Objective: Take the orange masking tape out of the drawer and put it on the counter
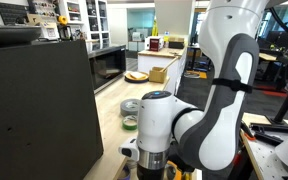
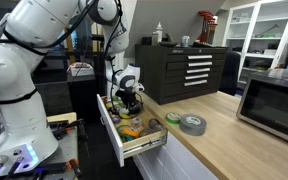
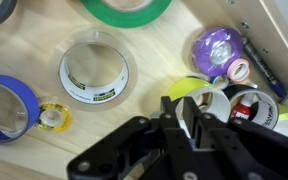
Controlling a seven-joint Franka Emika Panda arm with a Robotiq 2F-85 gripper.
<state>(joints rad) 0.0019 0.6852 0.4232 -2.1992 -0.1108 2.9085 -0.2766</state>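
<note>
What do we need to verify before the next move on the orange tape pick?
1. Drawer open: ok. The drawer is pulled out.
2. Gripper over the drawer: ok. The gripper hangs low above the rolls.
3. Target in sight: ok. The orange masking tape shows at the fingertips in the wrist view, partly hidden.
4. Jaws set for the grasp: not ok. The gap between the fingers is narrow.
5. Room around the target: not ok. The purple roll and the white roll crowd it.
6. Landing spot: ok. The counter has bare surface near the grey roll and the green roll.
</note>
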